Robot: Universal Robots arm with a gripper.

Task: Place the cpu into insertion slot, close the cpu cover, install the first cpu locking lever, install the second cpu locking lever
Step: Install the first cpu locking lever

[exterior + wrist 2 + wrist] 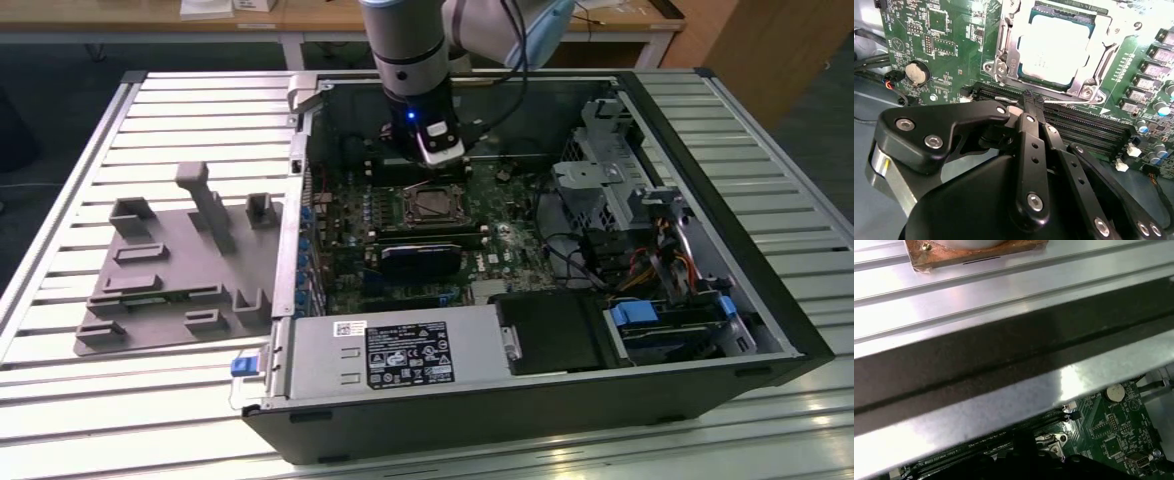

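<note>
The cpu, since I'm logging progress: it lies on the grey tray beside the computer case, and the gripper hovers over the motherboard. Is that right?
No. The cpu sits in the insertion slot on the motherboard, framed by the cpu cover, not on the grey tray; the second wrist view shows it. The gripper does hover over the motherboard.

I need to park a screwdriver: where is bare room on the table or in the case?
Bare table slats lie at the exterior view's left, on the near and far sides of the grey fixture tray. Inside the case it is crowded; the claw hangs beside the cpu.
</note>
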